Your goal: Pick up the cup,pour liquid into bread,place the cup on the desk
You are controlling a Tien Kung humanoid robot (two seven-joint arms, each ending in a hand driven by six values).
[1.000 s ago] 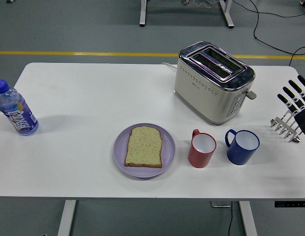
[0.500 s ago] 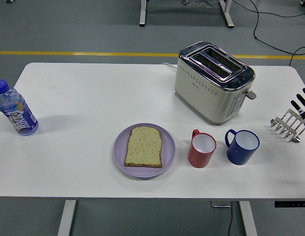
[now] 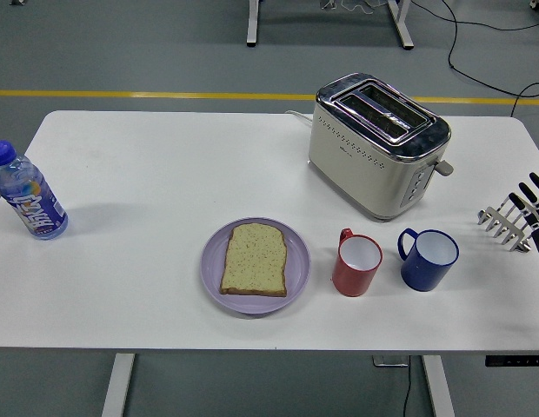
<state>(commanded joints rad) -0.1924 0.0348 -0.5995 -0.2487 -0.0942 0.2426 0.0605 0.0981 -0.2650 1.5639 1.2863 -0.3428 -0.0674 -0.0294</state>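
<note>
White table [image 3: 148, 174], contents as follows. Red cup [image 3: 356, 264]: upright at 5 o'clock, handle turned away from me, just right of the lilac plate [image 3: 213, 269], untouched. Bread slice [image 3: 255, 258]: flat on that plate. Blue mug [image 3: 429, 259]: at the red cup's 3 o'clock, apart from it. Cream toaster [image 3: 378, 143]: at 1 o'clock. Water bottle [image 3: 28, 192]: at 9 o'clock, near the edge. Metal toast rack [image 3: 502, 222]: at 3 o'clock. My right hand [image 3: 535, 198]: at the rack, fingers apart, holding nothing.
</note>
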